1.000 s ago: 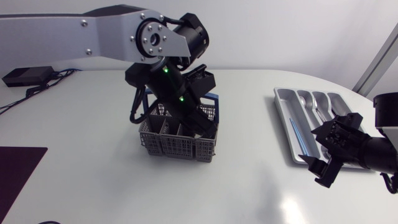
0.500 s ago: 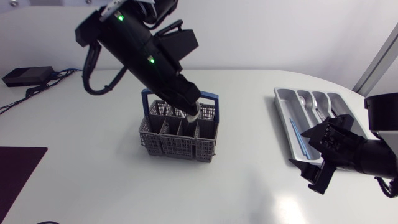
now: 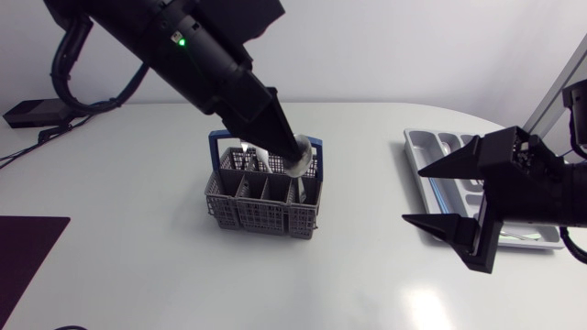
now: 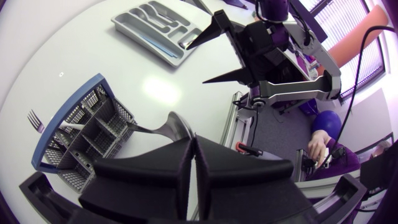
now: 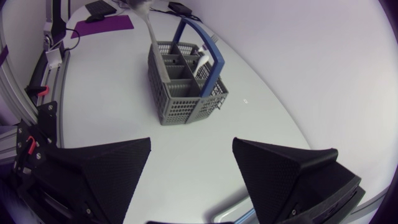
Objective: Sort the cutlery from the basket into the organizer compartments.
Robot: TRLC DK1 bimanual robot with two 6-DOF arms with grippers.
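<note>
Grey basket [image 3: 261, 209] with blue handle, centre of frame on white table [image 3: 138, 266]. Left gripper [image 3: 292, 158] just above basket's right rear, fingers closed on spoon [image 4: 171, 127], its handle pointing toward basket. Fork [image 4: 34, 118] tines poke up beside basket handle. Silver organizer [image 3: 420, 151] at right edge, cutlery inside. Right gripper [image 3: 415, 194] at lower right, beside organizer, fingers spread wide, holding nothing.

My left gripper [image 4: 193, 142] pinches a spoon [image 4: 174, 126] by its bowl, the handle pointing toward the basket [image 4: 67, 104]. Beyond the basket I see the organizer [image 4: 155, 25], with the right gripper [image 4: 196, 63] spread wide near it.
</note>
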